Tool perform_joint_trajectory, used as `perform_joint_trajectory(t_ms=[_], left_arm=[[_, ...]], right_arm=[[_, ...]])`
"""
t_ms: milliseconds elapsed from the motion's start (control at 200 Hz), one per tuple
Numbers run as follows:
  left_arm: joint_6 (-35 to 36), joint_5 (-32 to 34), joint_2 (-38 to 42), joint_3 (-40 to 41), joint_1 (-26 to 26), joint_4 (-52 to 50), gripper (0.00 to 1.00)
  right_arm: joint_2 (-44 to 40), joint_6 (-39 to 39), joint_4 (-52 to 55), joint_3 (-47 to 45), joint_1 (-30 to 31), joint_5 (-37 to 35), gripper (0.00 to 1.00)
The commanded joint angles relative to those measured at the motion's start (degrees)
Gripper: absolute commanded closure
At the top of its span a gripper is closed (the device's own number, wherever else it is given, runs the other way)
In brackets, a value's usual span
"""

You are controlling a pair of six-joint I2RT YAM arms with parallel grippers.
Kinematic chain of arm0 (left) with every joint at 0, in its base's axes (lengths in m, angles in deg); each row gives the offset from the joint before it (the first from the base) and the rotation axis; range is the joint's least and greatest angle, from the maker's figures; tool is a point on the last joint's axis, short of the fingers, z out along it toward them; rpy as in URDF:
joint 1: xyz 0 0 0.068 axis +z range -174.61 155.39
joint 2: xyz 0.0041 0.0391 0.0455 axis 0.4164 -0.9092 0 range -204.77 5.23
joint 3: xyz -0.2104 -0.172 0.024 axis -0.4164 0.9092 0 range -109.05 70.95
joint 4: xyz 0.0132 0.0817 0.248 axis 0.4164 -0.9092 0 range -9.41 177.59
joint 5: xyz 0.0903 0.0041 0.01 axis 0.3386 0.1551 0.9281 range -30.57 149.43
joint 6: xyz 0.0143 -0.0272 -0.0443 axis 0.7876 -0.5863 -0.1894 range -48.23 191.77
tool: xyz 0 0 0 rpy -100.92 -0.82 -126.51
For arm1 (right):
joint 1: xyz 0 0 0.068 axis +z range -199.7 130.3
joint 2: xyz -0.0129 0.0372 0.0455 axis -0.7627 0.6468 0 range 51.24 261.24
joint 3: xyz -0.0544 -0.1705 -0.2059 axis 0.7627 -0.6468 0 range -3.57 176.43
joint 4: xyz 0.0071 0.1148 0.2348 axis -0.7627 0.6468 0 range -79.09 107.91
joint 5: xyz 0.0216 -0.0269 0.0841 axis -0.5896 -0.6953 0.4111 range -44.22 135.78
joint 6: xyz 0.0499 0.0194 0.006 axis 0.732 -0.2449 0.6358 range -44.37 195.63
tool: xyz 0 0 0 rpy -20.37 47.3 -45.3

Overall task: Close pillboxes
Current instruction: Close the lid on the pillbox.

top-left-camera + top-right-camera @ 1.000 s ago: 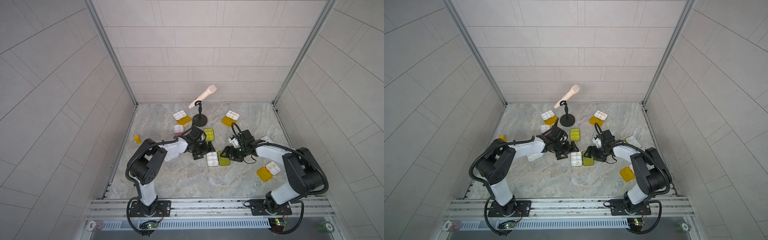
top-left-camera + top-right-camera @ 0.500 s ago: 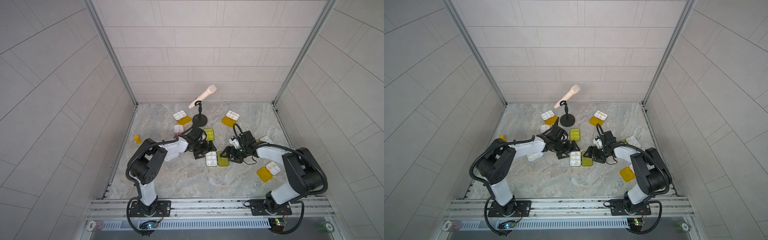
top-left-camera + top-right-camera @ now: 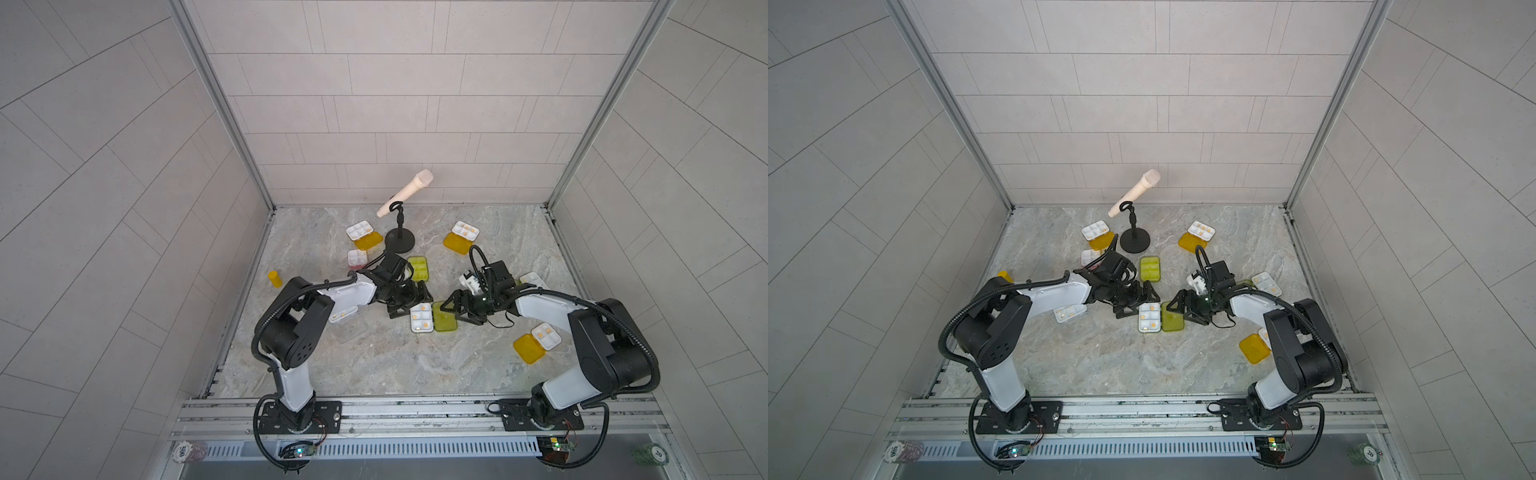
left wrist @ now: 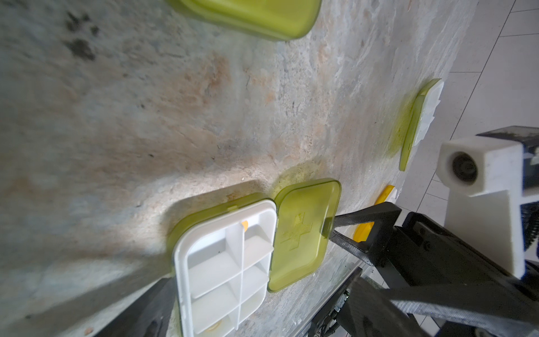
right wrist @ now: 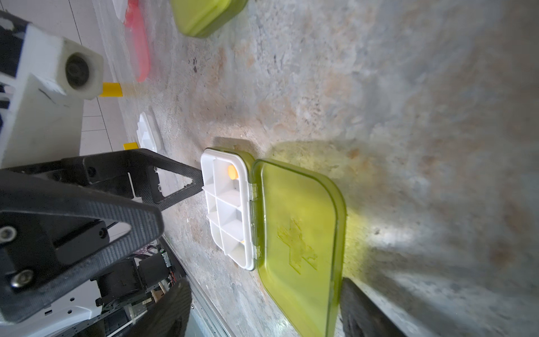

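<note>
An open pillbox lies mid-table in both top views, its white tray (image 3: 422, 317) beside its flat lime green lid (image 3: 444, 316). My left gripper (image 3: 409, 301) is open at the tray's far-left side. In the left wrist view the tray (image 4: 221, 262) sits between its fingers. My right gripper (image 3: 458, 311) is open at the lid's free edge. In the right wrist view the lid (image 5: 297, 227) lies between its fingers, one finger (image 5: 361, 309) close against that edge. A finger of the left gripper (image 5: 175, 183) meets the tray (image 5: 227, 204).
A closed green pillbox (image 3: 417, 268) lies behind the grippers. Open pillboxes lie at back left (image 3: 363, 235), back right (image 3: 461, 237), right (image 3: 536, 343), under the left arm (image 3: 343, 314) and behind the right arm (image 3: 532, 280). A microphone stand (image 3: 399, 243) and yellow bottle (image 3: 274, 278) stand nearby.
The right gripper's jaws have widened slightly and it has crept a little toward the green lid. The left arm has hardly moved.
</note>
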Motion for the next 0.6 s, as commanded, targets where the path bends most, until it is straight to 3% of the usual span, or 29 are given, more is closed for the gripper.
perform_joint_trajectory(t_ms=[0,595], left_arm=[[-0.13,-0.33,-0.31,-1.17,-0.29,0.55,0.02],[-0.22,-0.30,-0.41,-1.16,-0.36,0.85,0.02]], right_arm=[[-2.20,0.54,-0.85,-0.44,-0.19,1.13,0.20],[-6.16,3.88,-1.10,1.26,2.08,1.29,0.20]])
